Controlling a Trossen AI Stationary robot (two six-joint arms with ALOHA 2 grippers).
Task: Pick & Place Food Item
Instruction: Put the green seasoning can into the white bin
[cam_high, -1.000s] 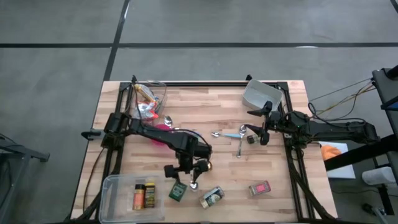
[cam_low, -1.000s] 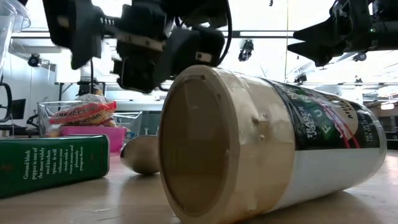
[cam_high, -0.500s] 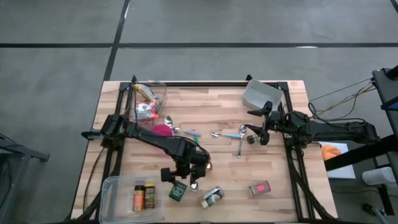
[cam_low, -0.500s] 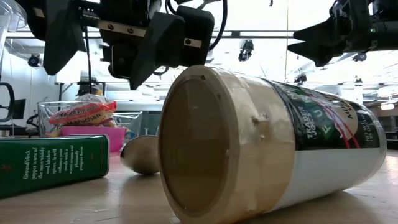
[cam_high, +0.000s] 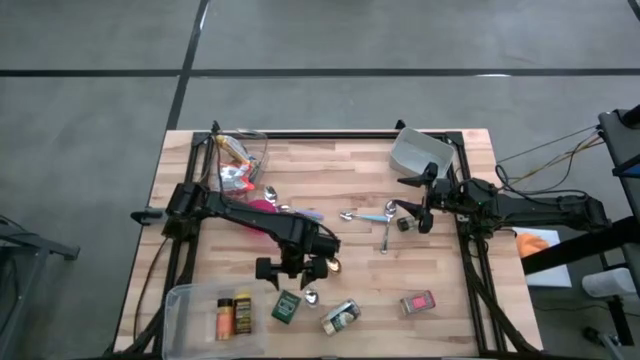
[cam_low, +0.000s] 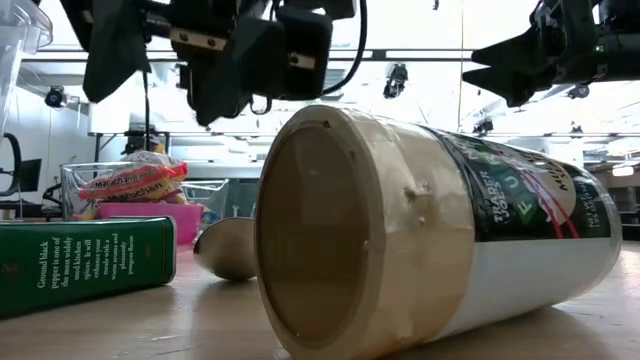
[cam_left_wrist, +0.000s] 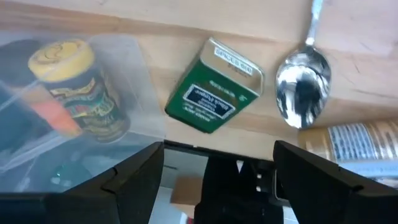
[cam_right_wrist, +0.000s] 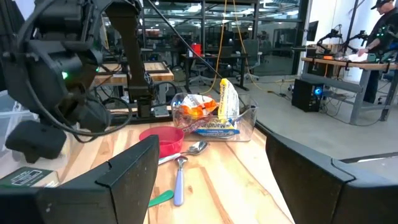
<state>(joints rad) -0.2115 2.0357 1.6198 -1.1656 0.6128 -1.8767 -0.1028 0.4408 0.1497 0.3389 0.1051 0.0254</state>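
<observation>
High view: open left claw (cam_high: 292, 272) above green tin (cam_high: 286, 306)

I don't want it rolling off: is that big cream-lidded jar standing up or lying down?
Lying down. The jar rests on its side on the table, its lid facing the low camera.

The high view looks straight down on the whole bench (cam_high: 330, 170). The low view sits at bench height, very near a lying jar (cam_low: 430, 240), facing the room. The left wrist view looks steeply down, close over a green tin (cam_left_wrist: 214, 94), which the low view shares at its nine o'clock. The right wrist view faces level across the bench toward a snack bin (cam_right_wrist: 214, 118), at eleven o'clock in the high view.
</observation>
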